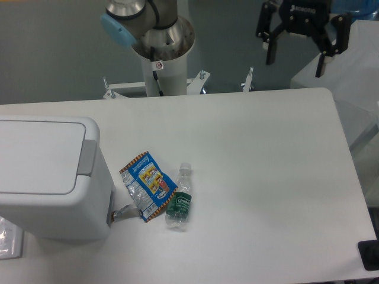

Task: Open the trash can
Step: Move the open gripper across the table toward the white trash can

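Here one trash can [50,177]; one gripper [295,59]

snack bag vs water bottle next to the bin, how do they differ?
The snack bag is a flat, crinkled packet printed blue and orange; the water bottle is a clear cylinder with a green label and white cap. The bag lies nearer the trash can, the bottle on the bag's far side from it. The bag looks wider, the bottle narrower. Both lie flat on the table, side by side, edges about touching.
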Controlling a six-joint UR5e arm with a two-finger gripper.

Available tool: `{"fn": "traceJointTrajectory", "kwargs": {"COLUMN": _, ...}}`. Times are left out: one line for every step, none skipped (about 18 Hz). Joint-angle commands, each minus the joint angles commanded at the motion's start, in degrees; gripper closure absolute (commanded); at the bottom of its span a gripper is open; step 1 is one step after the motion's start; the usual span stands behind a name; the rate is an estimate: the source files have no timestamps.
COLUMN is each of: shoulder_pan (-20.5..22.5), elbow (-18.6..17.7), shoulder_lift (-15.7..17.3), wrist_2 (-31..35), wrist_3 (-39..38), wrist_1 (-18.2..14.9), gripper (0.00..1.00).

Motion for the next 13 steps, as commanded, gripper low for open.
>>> {"fn": "traceJointTrajectory", "kwargs": {"shoulder_pan": -1.1, "elbow": -0.5, "shoulder_lift": 0.1, "wrist_2": 0.0, "wrist_3": -3.4, "wrist_1": 1.7, "gripper": 0.0}}
{"fn": "traceJointTrajectory", "kwargs": {"shoulder_pan": -2.4, "elbow": -0.8, "shoulder_lift": 0.0, "wrist_2": 0.0, "wrist_3": -7.2, "wrist_1": 3.7, "gripper": 0.0}}
{"fn": "traceJointTrajectory", "kwargs": {"shoulder_pan": -3.6, "elbow": -1.5, "shoulder_lift": 0.1, "wrist_2": 0.1, "wrist_3": -10.7, "wrist_1": 5.8, "gripper": 0.0}}
{"fn": "traceJointTrajectory", "kwargs": {"shoulder_pan": -4.8, "elbow": -2.3, "shoulder_lift": 0.0, "wrist_2": 0.0, "wrist_3": -14.0, "wrist_1": 7.6, "gripper": 0.0}}
{"fn": "traceJointTrajectory", "kwargs": {"shoulder_pan": -6.0, "elbow": -3.0, "shoulder_lift": 0.0, "wrist_2": 0.1, "wrist_3": -16.7, "wrist_1": 9.3, "gripper": 0.0}}
{"fn": "traceJointTrajectory", "kwargs": {"shoulder_pan": -6.9, "elbow": -3.5, "shoulder_lift": 0.0, "wrist_2": 0.2, "wrist_3": -18.8, "wrist_1": 10.5, "gripper": 0.0}}
{"fn": "traceJointTrajectory", "kwargs": {"shoulder_pan": -7.2, "elbow": -3.7, "shoulder_lift": 0.0, "wrist_2": 0.2, "wrist_3": -20.4, "wrist_1": 10.7, "gripper": 0.0}}
{"fn": "traceJointTrajectory", "kwargs": {"shoulder_pan": -7.5, "elbow": -3.7, "shoulder_lift": 0.0, "wrist_2": 0.1, "wrist_3": -21.3, "wrist_1": 10.6, "gripper": 0.0}}
{"fn": "traceJointTrajectory", "kwargs": {"shoulder_pan": -7.6, "elbow": -3.8, "shoulder_lift": 0.0, "wrist_2": 0.0, "wrist_3": -21.6, "wrist_1": 10.5, "gripper": 0.0}}
{"fn": "traceJointTrajectory", "kwargs": {"shoulder_pan": -7.9, "elbow": -3.9, "shoulder_lift": 0.1, "wrist_2": -0.3, "wrist_3": -21.8, "wrist_1": 10.5, "gripper": 0.0}}
{"fn": "traceJointTrajectory", "kwargs": {"shoulder_pan": -8.8, "elbow": -4.0, "shoulder_lift": 0.0, "wrist_2": -0.3, "wrist_3": -22.3, "wrist_1": 10.5, "gripper": 0.0}}
{"fn": "traceJointTrajectory", "kwargs": {"shoulder_pan": -9.3, "elbow": -4.0, "shoulder_lift": 0.0, "wrist_2": -0.2, "wrist_3": -24.1, "wrist_1": 10.7, "gripper": 0.0}}
{"fn": "traceJointTrajectory", "kwargs": {"shoulder_pan": -9.4, "elbow": -4.0, "shoulder_lift": 0.0, "wrist_2": -0.1, "wrist_3": -26.5, "wrist_1": 10.8, "gripper": 0.0}}
